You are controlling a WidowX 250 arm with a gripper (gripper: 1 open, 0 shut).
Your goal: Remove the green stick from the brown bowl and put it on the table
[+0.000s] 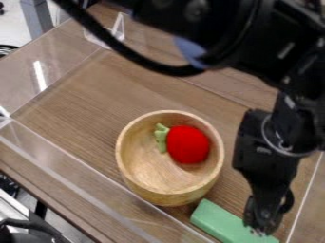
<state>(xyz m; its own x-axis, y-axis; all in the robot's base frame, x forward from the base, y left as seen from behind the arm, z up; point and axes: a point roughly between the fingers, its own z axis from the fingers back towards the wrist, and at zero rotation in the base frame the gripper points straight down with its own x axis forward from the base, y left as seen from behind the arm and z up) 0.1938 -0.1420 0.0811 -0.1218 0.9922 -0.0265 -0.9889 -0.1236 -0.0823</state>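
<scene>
The green stick point(225, 223) lies flat on the table point(89, 104), just in front of and to the right of the brown bowl point(143, 163). A red strawberry toy point(188, 144) with pale green leaves rests inside the bowl. My black gripper point(264, 220) hangs over the stick's right end and hides it. Its fingers point(263, 207) point down and look spread, and the stick rests on the wood on its own. My arm fills the top and right of the view.
Clear acrylic walls point(51, 66) run along the left and front edges of the table. Bare wood-grain surface point(89, 114) stretches to the left of and behind the bowl. The front wall stands close to the stick.
</scene>
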